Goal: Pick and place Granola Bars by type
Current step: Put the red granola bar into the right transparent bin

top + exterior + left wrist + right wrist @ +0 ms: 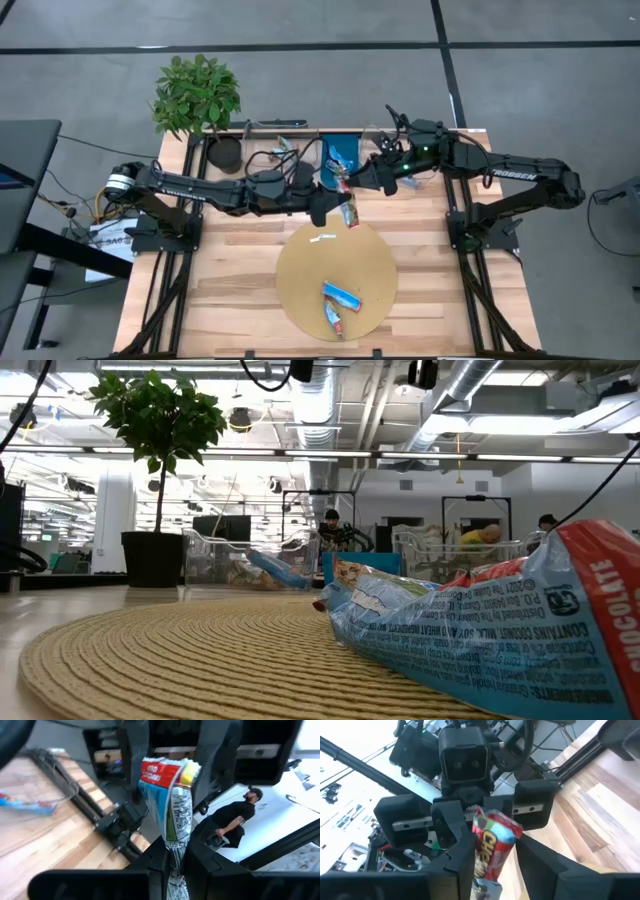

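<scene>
- High view: wooden slat table [250,270] with a round woven mat [300,275] holding two shiny blue-wrapped granola bars [341,295]. The left gripper [345,212] and right gripper [350,180] meet just past the mat's far edge, near a blue bin [340,148] of bars.
- Low view: coarse ropey mat texture, with a crinkly blue wrapper [480,630] up close. A clear bin [240,560] behind holds more bars.
- Left wrist view: left gripper [174,855] fingers clamped narrow on a bar with a red end [172,805], standing upright.
- Right wrist view: the right gripper [492,857] is closing around the same bar's [492,842] red end.
</scene>
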Controlling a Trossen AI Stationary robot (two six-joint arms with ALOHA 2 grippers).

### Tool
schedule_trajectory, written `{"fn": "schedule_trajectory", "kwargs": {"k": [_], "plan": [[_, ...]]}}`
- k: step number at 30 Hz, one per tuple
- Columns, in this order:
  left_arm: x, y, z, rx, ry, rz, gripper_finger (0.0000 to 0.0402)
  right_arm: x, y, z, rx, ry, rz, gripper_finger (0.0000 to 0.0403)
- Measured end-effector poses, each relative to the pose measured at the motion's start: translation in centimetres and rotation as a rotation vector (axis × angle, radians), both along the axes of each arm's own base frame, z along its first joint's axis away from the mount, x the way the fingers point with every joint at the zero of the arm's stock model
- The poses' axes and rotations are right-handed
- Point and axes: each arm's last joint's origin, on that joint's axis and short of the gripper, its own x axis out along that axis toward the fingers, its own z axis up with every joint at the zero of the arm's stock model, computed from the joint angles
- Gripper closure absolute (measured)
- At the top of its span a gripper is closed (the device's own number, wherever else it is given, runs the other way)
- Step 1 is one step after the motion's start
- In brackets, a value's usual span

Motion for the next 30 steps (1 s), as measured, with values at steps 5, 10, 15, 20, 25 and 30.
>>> {"fn": "schedule_trajectory", "kwargs": {"k": [5,10,15,20,25,30], "plan": [[0.0,0.0,0.1,0.016,-0.009,0.000,0.0370,0.5,0.3,-0.2,0.001,0.004,0.016,0.0310],[0.0,0.1,-0.1,0.017,0.008,0.006,0.0378,1.1,0.4,-0.6,0.002,0.000,0.029,0.0354],[-0.1,0.1,-0.2,0.020,0.030,0.023,0.0364,1.3,0.4,-0.7,-0.001,0.008,0.027,0.0373],[-0.1,0.5,-1.2,-0.011,0.118,0.087,0.0327,1.1,-0.1,-1.7,-0.022,0.097,0.003,0.0373],[-0.5,1.1,-2.6,-0.051,0.262,0.135,0.0273,0.5,-0.6,-3.3,-0.059,0.238,0.008,0.0382],[-0.8,1.4,-3.5,-0.050,0.357,0.161,0.0229,-1.1,-1.9,-5.2,-0.136,0.465,-0.038,0.0384]]}}
